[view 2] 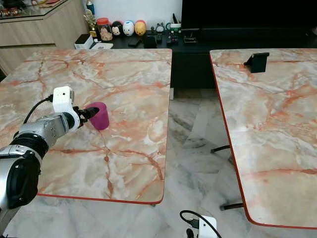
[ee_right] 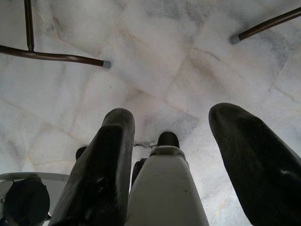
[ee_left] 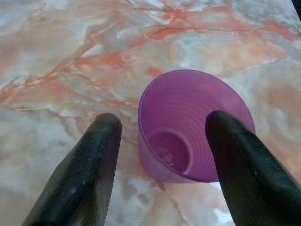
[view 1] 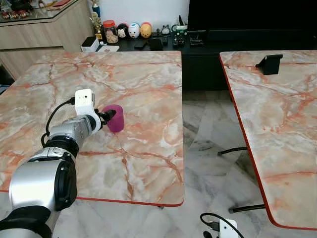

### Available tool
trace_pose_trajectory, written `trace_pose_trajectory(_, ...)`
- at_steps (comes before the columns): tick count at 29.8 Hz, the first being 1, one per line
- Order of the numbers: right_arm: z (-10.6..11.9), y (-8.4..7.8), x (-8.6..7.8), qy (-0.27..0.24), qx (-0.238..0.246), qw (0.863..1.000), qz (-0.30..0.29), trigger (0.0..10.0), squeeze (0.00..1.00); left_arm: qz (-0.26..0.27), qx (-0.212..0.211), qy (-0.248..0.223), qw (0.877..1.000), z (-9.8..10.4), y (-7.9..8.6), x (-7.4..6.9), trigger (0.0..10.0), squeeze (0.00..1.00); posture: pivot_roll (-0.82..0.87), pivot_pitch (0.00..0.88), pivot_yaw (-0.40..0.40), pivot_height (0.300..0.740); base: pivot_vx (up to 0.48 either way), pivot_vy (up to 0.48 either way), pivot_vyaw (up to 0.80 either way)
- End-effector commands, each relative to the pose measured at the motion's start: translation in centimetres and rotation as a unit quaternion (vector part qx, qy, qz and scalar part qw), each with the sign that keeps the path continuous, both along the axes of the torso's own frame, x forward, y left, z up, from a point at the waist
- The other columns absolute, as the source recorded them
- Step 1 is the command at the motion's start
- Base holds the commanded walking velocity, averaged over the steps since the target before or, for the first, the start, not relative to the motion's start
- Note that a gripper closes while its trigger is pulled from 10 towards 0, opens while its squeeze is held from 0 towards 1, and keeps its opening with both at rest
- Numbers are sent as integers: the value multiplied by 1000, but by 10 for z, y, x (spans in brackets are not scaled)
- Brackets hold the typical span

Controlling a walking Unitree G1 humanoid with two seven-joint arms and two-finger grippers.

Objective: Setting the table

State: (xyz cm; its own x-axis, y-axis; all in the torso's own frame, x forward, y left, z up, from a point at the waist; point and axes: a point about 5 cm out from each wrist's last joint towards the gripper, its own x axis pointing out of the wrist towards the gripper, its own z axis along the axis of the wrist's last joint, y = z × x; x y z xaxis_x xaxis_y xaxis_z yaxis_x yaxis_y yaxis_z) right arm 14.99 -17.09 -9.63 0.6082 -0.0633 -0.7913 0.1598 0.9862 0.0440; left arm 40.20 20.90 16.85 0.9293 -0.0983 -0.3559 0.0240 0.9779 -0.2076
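Two marble-patterned tables are counted: the left table [view 1: 143, 74] and the right table [view 1: 282, 124]. One purple cup [view 1: 116, 118] is seen on the left table, and one black stand [view 1: 269, 64] on the right one. Two end effectors are counted, the left end effector [ee_left: 160, 155] and the right end effector [ee_right: 188, 155]. Three egg-shaped figurines [view 1: 134, 30] and one red-lidded jar [view 1: 110, 31] are lined up on the dark sideboard [view 1: 148, 45].

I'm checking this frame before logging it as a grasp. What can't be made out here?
- Whether the left gripper touches the purple cup: one finger crosses the rim in the left wrist view, contact unclear.
- Shelf figurines: too small in the eye views.
- The right gripper, open, hangs over floor; its arm is cut off by the eye views' bottom edge.
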Motion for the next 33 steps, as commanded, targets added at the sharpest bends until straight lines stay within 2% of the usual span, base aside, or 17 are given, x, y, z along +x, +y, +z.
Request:
trace_pose_trajectory(1, -1, 0, -4, 3, 0, 1000, 0, 10000, 0, 11, -9, 3, 1000, 1, 3, 0, 10000, 0, 22, 0, 80, 740, 0, 0, 0)
trace_pose_trajectory(7, -2, 0, -5, 3, 0, 1000, 2, 10000, 0, 36, -26, 4, 999, -1, 3, 0, 10000, 0, 19, 0, 78, 740, 0, 0, 0)
trace_pose_trajectory(11, -2, -1, -6, 5, 0, 1000, 3, 10000, 0, 42, -31, 12, 999, -7, 2, -2, 8863, 0, 17, 0, 79, 740, 0, 0, 0)
trace_pose_trajectory(12, -2, -1, -7, 5, -1, 1000, 3, 10000, 0, 43, -33, 16, 998, -9, 1, -2, 6980, 0, 17, 0, 79, 740, 0, 0, 0)
trace_pose_trajectory(15, -2, -1, -7, 5, -1, 1000, 3, 10000, 0, 44, -34, 17, 998, -10, 1, -3, 6667, 0, 17, 0, 79, 740, 0, 0, 0)
trace_pose_trajectory(16, -2, -1, -7, 6, 0, 1000, 4, 10000, 0, 44, -37, 18, 998, -10, 0, -3, 6118, 0, 17, 0, 79, 740, 0, 0, 0)
trace_pose_trajectory(17, -2, -1, -8, 6, 0, 1000, 4, 10000, 0, 43, -40, 20, 998, -11, 0, -3, 4549, 0, 16, 0, 79, 740, 0, 0, 0)
trace_pose_trajectory(19, -3, -1, -8, 7, 0, 1000, 5, 10000, 0, 44, -43, 21, 998, -12, -1, -3, 4392, 0, 15, 0, 79, 740, 0, 0, 0)
trace_pose_trajectory(20, -3, -1, -8, 7, 0, 1000, 5, 10000, 0, 45, -44, 21, 998, -12, -1, -3, 2902, 0, 15, 0, 79, 740, 0, 0, 0)
trace_pose_trajectory(21, -3, -1, -8, 7, 0, 1000, 5, 10000, 0, 45, -44, 21, 998, -12, -1, -3, 0, 0, 16, 0, 79, 740, 0, 0, 0)
trace_pose_trajectory(31, -3, -1, -9, 8, 0, 1000, 4, 10000, 0, 43, -48, 28, 998, -14, -2, -4, 0, 0, 15, 0, 79, 740, 0, 0, 0)
trace_pose_trajectory(32, -3, -1, -9, 8, 0, 1000, 3, 10000, 0, 43, -49, 29, 997, -14, -2, -4, 1725, 0, 17, 0, 80, 740, 0, 0, 0)
trace_pose_trajectory(33, -3, -1, -9, 8, 0, 1000, 3, 10000, 0, 44, -50, 30, 997, -15, -2, -4, 2588, 0, 17, 0, 80, 740, 0, 0, 0)
